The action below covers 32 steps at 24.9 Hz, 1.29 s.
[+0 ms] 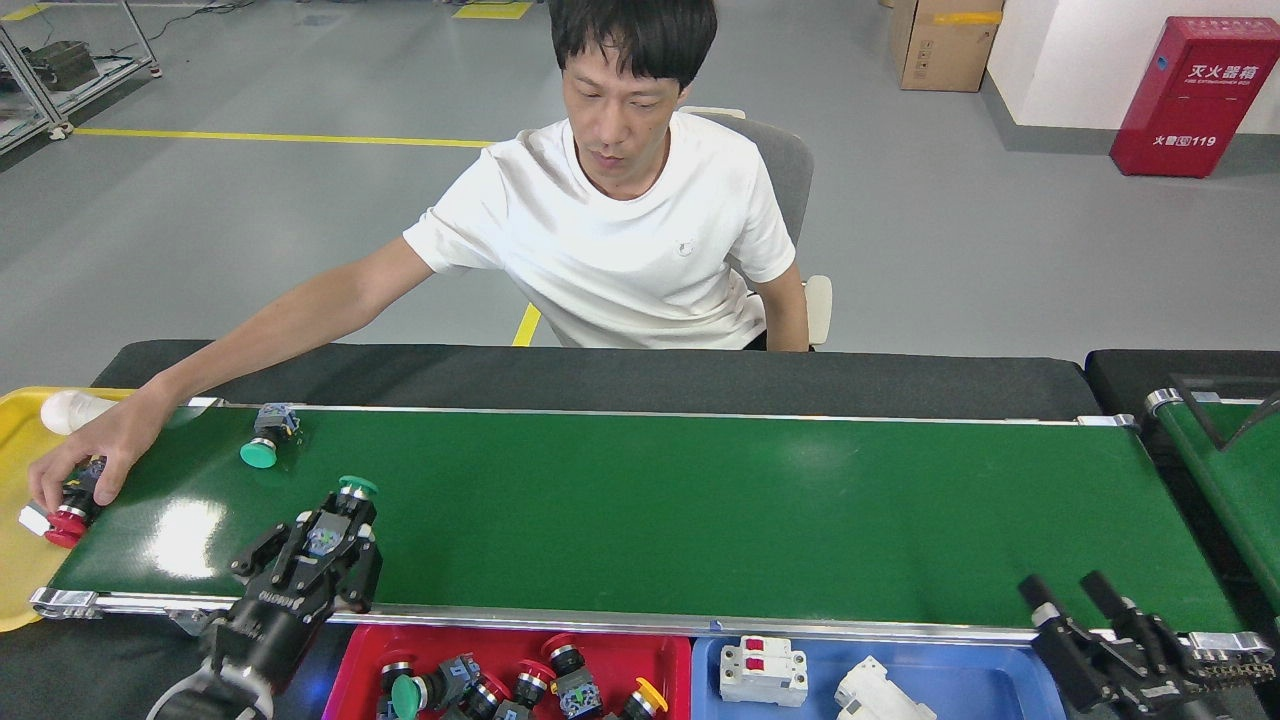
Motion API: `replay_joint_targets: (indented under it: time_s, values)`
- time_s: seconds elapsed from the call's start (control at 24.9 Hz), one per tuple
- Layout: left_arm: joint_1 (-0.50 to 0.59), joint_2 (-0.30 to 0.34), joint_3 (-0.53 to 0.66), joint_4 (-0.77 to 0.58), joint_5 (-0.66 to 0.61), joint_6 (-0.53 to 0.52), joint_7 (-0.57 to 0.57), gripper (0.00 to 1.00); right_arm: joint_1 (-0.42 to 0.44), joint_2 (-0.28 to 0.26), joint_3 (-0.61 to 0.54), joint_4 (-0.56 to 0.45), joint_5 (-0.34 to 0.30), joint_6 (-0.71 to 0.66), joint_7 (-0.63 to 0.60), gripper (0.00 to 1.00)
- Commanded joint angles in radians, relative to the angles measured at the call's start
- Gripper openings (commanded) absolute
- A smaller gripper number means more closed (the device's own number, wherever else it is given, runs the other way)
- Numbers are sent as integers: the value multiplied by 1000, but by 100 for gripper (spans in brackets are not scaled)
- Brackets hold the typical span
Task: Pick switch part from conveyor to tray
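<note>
Glossy dark-green flat conveyor belt (700,510) edged with silver metal rails, smooth red plastic tray (350,660), glossy blue plastic tray (1000,680), matt black padded table covering (640,378) was seen.

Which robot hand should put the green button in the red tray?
Left. The left hand already grips the green button, still over the green conveyor. The right hand sits far off, open and empty.
</note>
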Motion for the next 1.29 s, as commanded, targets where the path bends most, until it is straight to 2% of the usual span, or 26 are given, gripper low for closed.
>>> replay_joint_targets:
  time_s: [0.0, 0.08, 0.16, 0.28, 0.32, 0.44, 0.52, 0.56, 0.64, 0.76, 0.97, 1.09, 1.25]
  values:
    - [59, 13, 0, -83, -5, -55, 11, 5, 3, 20, -4, -44, 71, 83, -101, 91]
    - [142, 18, -29, -140, -44, -91, 30, 8, 20, 90, -4, -93, 160, 90, -184, 91]
    - [178, 16, -79, -171, -123, -123, 73, 10, 45, 136, -3, -131, 191, 87, -225, 91]
    - [203, 2, -130, -172, -237, -126, 123, 14, 69, 144, 14, -133, 201, 83, -242, 91]
    - [205, -2, -131, -172, -246, -124, 123, 19, 72, 142, 25, -133, 210, 83, -243, 91]
    - [205, -27, -127, -172, -246, -123, 123, 55, 101, 136, 37, -131, 215, 78, -243, 91]
    - [202, -70, -93, -174, -246, -121, 120, 93, 109, 130, 42, -130, 217, 78, -243, 91]
    - [202, -81, -70, -174, -245, -124, 122, 100, 103, 130, 43, -130, 215, 80, -243, 91]
    - [203, -94, -26, -174, -231, -126, 122, 100, 91, 130, 43, -127, 215, 81, -242, 91]
    - [202, -102, 40, -171, -143, -124, 106, 100, 72, 130, 46, -121, 215, 81, -237, 91]
    - [163, -120, 197, -120, 22, -117, -55, 100, 65, 118, 68, -110, 215, 81, -237, 92]
    - [100, -127, 252, -62, 45, -111, -75, 100, 16, 116, 72, -92, 217, 94, -234, 92]
    - [59, -143, 260, -25, 48, 30, -95, 100, 12, 112, 94, -87, 217, 86, -214, 92]
